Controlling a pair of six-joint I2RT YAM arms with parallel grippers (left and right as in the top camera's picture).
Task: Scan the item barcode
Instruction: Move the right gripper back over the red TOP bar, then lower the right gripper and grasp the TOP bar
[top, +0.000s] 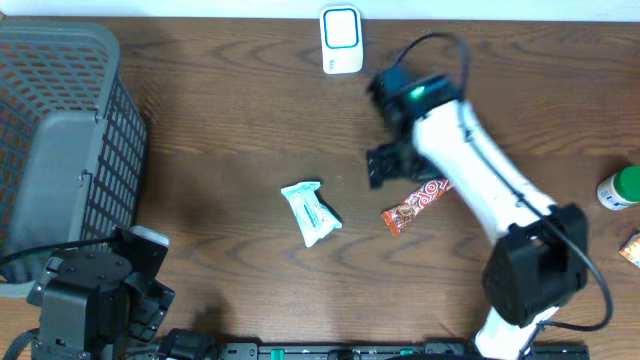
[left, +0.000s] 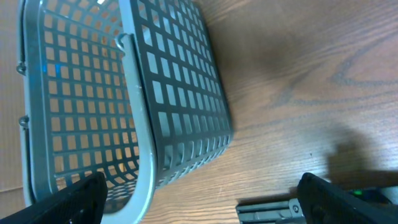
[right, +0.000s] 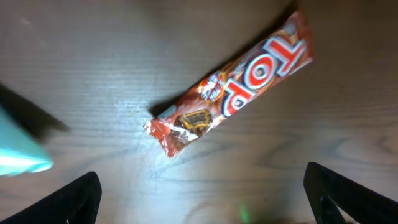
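A red candy bar (top: 415, 205) lettered "Top" lies flat on the wooden table right of centre. In the right wrist view the candy bar (right: 236, 93) lies diagonally, beyond the fingertips. My right gripper (top: 385, 165) hangs open just left of and above it; in its own view the right gripper (right: 205, 199) has only bare table between its jaws. A white and teal packet (top: 312, 212) lies at the centre, and the packet (right: 18, 155) shows at the left edge. A white scanner (top: 341, 40) stands at the back edge. My left gripper (left: 205, 202) is open and holds nothing.
A grey mesh basket (top: 60, 150) fills the far left; its wall (left: 180, 93) lies close ahead of the left gripper. A green-capped bottle (top: 620, 188) and an orange packet (top: 631, 248) sit at the right edge. A dark rail (left: 267, 211) runs along the front.
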